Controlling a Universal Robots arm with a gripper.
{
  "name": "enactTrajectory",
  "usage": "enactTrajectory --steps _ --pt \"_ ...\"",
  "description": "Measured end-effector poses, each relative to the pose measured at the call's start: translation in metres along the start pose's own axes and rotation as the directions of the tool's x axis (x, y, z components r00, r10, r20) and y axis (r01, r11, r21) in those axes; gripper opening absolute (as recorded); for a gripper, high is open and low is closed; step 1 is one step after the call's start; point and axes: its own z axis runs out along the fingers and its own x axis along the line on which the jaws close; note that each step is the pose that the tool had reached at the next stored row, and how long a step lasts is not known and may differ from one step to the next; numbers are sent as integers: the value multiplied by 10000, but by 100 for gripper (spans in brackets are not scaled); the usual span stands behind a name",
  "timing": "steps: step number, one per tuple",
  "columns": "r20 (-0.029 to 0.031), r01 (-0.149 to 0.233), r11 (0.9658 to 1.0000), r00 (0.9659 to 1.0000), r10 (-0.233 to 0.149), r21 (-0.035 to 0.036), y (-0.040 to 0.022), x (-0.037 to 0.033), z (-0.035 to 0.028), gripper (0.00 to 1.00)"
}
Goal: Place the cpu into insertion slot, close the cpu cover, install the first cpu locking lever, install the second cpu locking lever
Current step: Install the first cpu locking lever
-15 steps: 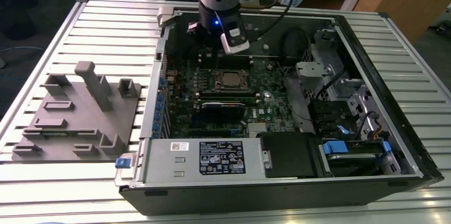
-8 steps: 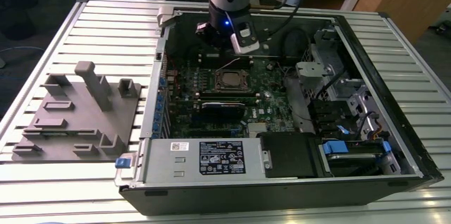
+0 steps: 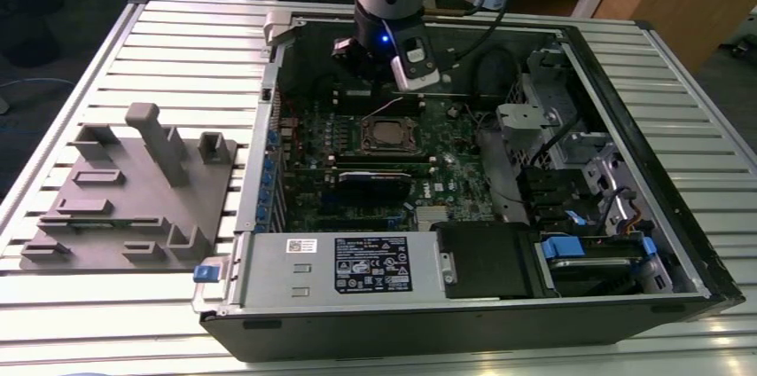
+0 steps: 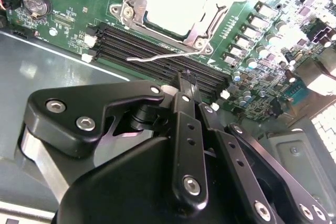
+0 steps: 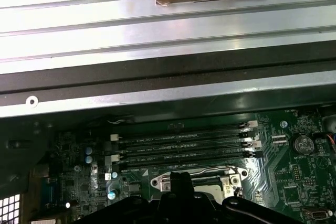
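Note:
The cpu (image 4: 176, 1) lies flat in the insertion slot (image 3: 388, 134) on the green motherboard, its pale silver top showing. The cpu cover (image 4: 218, 11) lies down around it as a metal frame. One thin wire locking lever (image 4: 157, 56) stands free beside the socket, out over the black memory slots. My gripper (image 4: 184, 77) hangs just above that lever's end, shut, with nothing seen between its fingers. In the exterior view the gripper (image 3: 372, 74) is over the back part of the board, just behind the socket. In the first wrist view the fingertips (image 5: 181, 182) sit at the socket's edge (image 5: 231, 182).
The open computer case's walls (image 3: 615, 83) ring the board. Memory slots (image 5: 184, 148), a card (image 3: 376, 183), the power supply (image 3: 355, 265) and drive cages (image 3: 568, 145) crowd the inside. A grey fixture (image 3: 130, 190) stands on the slatted table at the exterior view's left.

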Motion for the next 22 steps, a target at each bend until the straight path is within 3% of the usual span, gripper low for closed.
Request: enactTrajectory --steps 2,3,9,17,22 --pt "9 1 9999 10000 -1 100 3 0 1 11" --pt "11 1 9999 10000 -1 119 3 0 4 11" --pt "13 -1 9999 10000 1 130 4 -25 69 11" --pt "13 0 9999 10000 0 129 9 -149 148 11" --pt "14 -1 9999 10000 1 130 15 -167 193 11"
